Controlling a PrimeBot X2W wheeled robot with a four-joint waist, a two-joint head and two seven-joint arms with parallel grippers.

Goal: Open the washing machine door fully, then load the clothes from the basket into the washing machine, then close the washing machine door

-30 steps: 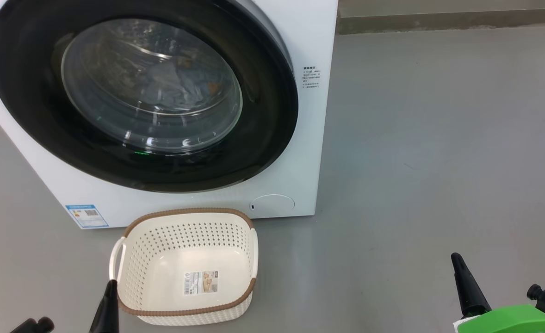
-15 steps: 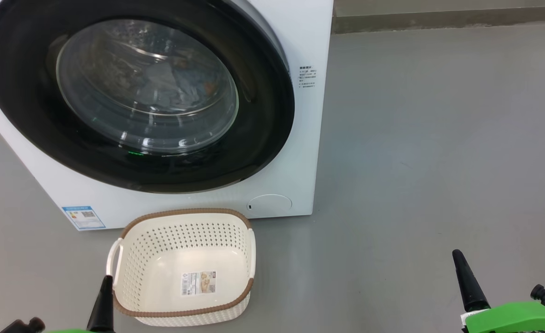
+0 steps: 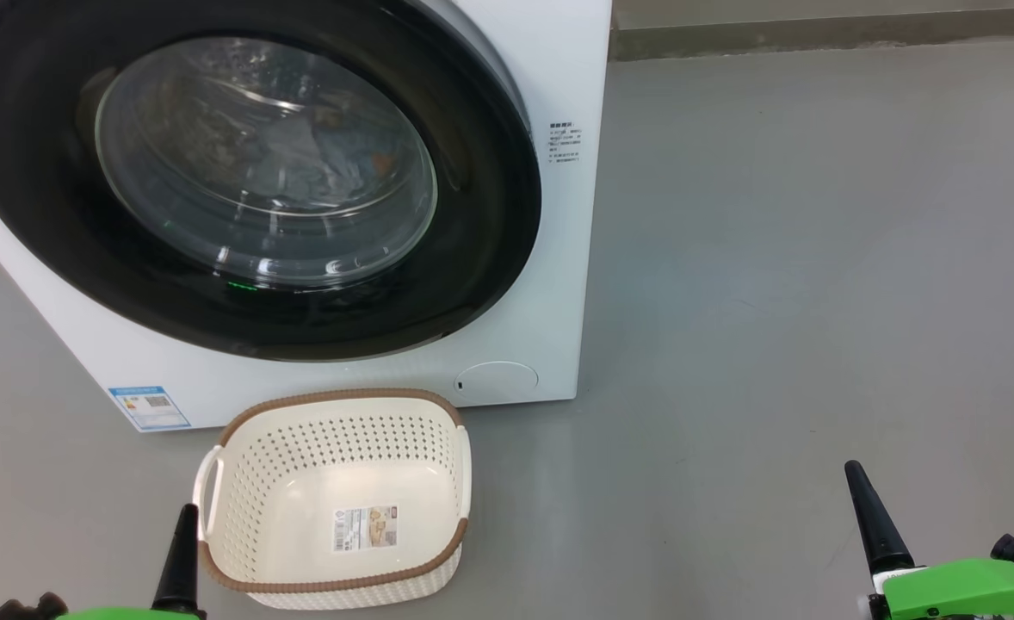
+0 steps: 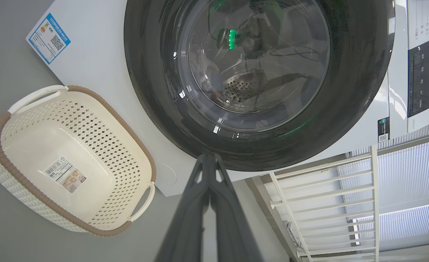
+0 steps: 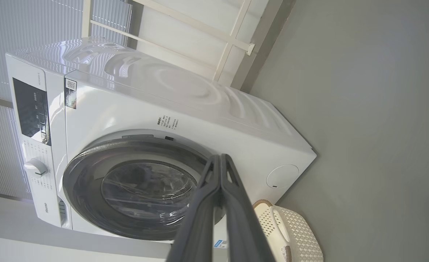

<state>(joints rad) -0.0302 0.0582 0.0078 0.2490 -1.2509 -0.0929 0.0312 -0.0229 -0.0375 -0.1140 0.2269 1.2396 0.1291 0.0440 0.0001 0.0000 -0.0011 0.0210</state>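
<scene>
Item, my left gripper [image 3: 186,521] and right gripper [image 3: 856,479]: fingers pressed together on nothing. The left one is held up in front of the washer, well above the basket [image 3: 335,398], the right one well off to its right, both clear of the door [image 3: 490,215], which I judge suits a job with nothing left to handle. Item, washer [image 3: 550,52]: door shut against its front, the clothes [image 3: 335,159] lying inside behind the glass, blue cloth with an orange speck. Item, basket: on the floor [image 3: 731,344] just before the washer, no cloth in it, its bottom bare but for a label [image 3: 365,528].
</scene>
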